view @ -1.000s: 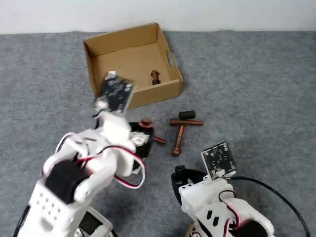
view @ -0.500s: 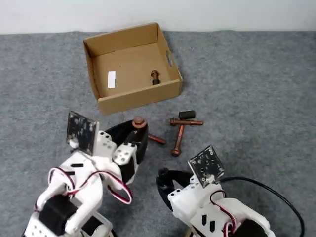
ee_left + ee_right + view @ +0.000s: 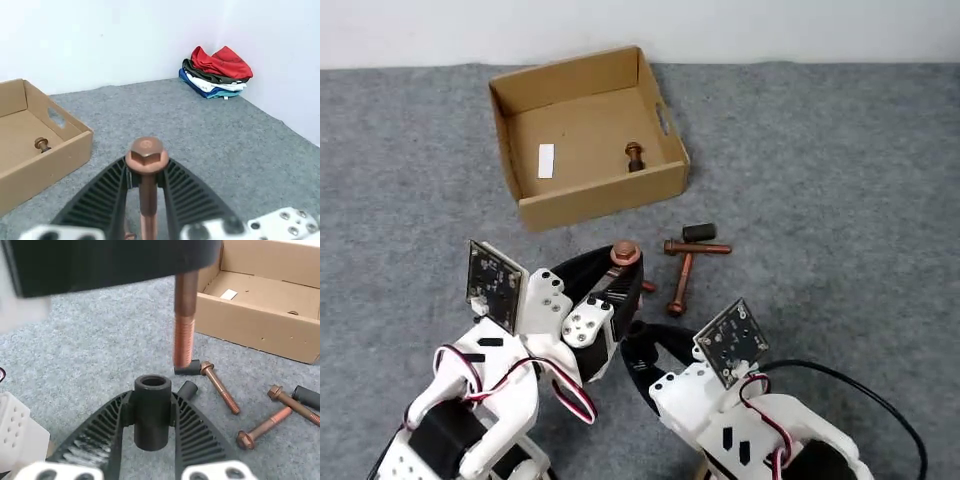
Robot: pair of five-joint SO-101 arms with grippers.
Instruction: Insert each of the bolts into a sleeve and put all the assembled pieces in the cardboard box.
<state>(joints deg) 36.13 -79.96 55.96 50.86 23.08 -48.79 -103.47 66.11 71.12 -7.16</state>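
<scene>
My left gripper (image 3: 620, 268) is shut on a copper bolt (image 3: 625, 253), held upright with its hex head on top (image 3: 146, 154). The bolt's threaded end (image 3: 183, 347) hangs just above and a little beyond a black sleeve (image 3: 151, 412). My right gripper (image 3: 151, 405) is shut on that sleeve, bore facing up, right beside the left gripper in the high view (image 3: 638, 342). The cardboard box (image 3: 600, 205) sits at the back with one assembled piece (image 3: 634, 156) inside.
Two loose bolts (image 3: 698, 247) (image 3: 680, 285) and a black sleeve (image 3: 698, 232) lie on the grey carpet just past the grippers. Another bolt (image 3: 220, 387) and two sleeves (image 3: 187, 388) (image 3: 306, 396) lie near them. Folded clothes (image 3: 217, 72) are piled in a far corner.
The left arm has turned its gripper nearly on the spot, keeping the bolt. The right gripper with the sleeve has moved left, up to the left gripper.
</scene>
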